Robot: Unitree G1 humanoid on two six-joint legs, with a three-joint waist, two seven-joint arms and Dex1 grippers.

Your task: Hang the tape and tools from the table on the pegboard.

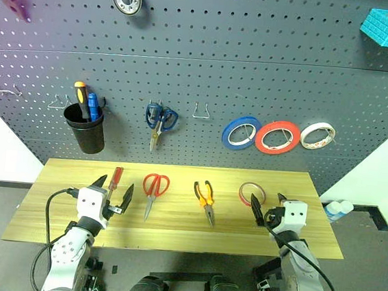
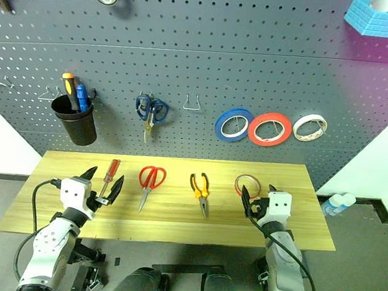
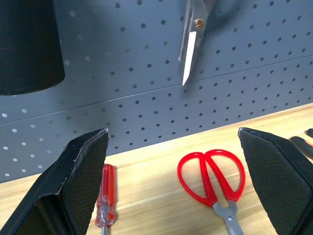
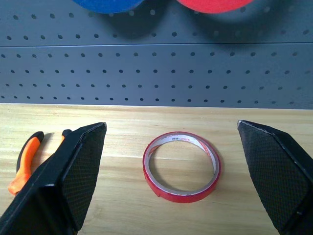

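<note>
Left gripper (image 1: pixel 114 194) hovers over the near left part of the table (image 1: pixel 171 236), black textured fingers spread wide, nothing between them. Right gripper (image 1: pixel 268 209) likewise spread wide and empty, over the near right part.

Table: light yellowish wood planks, rectangular. Four items lie in a row on it, well apart from one another:
- red-handled screwdriver (image 1: pixel 115 179), translucent handle, just ahead of the left gripper;
- red-handled scissors (image 1: pixel 153 188), loop handles toward the pegboard, steel blades toward the robot;
- pliers (image 1: pixel 205 198), orange-and-black handles;
- thin red tape roll (image 4: pixel 181 167), pale inner ring, lying flat just ahead of the right gripper.

Pegboard (image 1: pixel 208 64): dark grey perforated panel, upright behind the table. Hanging on it: black cup (image 1: pixel 85 128) holding two screwdrivers, blue-handled scissors (image 1: pixel 160 119), blue tape roll (image 1: pixel 241 132), larger red-orange roll (image 1: pixel 277 136), white roll (image 1: pixel 316 135). One bare wire hook (image 1: pixel 200 112) sits between the blue scissors and the blue roll; more bare hooks left of the cup.
</note>
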